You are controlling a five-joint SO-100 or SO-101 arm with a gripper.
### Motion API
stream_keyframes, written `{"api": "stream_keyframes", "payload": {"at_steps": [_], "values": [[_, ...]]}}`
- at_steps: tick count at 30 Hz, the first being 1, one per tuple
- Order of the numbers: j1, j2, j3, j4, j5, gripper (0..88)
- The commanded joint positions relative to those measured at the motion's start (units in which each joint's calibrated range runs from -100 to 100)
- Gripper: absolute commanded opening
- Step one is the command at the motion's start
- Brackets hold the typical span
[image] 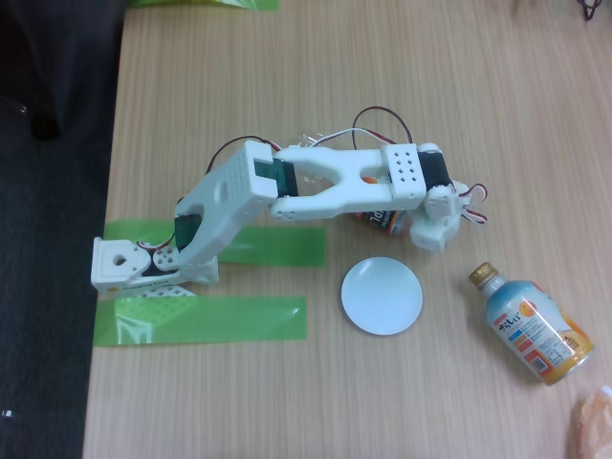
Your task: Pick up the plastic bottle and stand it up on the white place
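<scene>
A: Looking down in the fixed view, you have the white arm (316, 182) reaching from its base at the left across the wooden tabletop (287, 402) toward the right.

B: And the hand?

A: Your hand (432, 229) sits at the arm's far end, pointing downward. The arm covers the fingers, so you cannot tell whether they are apart or together.

B: Where is the plastic bottle?

A: You see only a sliver of it: the plastic bottle (382, 222) lies under the forearm, its red-orange label with a black patch peeking out just left of the hand. Whether the hand touches it is hidden.

B: And the white place?

A: The white place (382, 295) lies flat on the tabletop just below the hand, apart from the bottle.

B: Anything else?

A: A blue-and-orange bottle (533, 325) with a gold cap lies on its side to the right of the disc. Two green tape strips (206, 320) run beside the arm's base.
</scene>
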Motion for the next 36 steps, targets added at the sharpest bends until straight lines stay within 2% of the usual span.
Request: {"api": "stream_keyframes", "payload": {"at_steps": [1,21,28,36], "values": [[-0.03,-1.12,-2.21,1.43,0.23,24.7],[0.49,-1.12,-2.39,1.00,0.23,24.6],[0.12,-1.12,-2.84,1.09,0.28,10.5],[-0.11,-1.12,-7.55,1.09,0.28,9.5]]}}
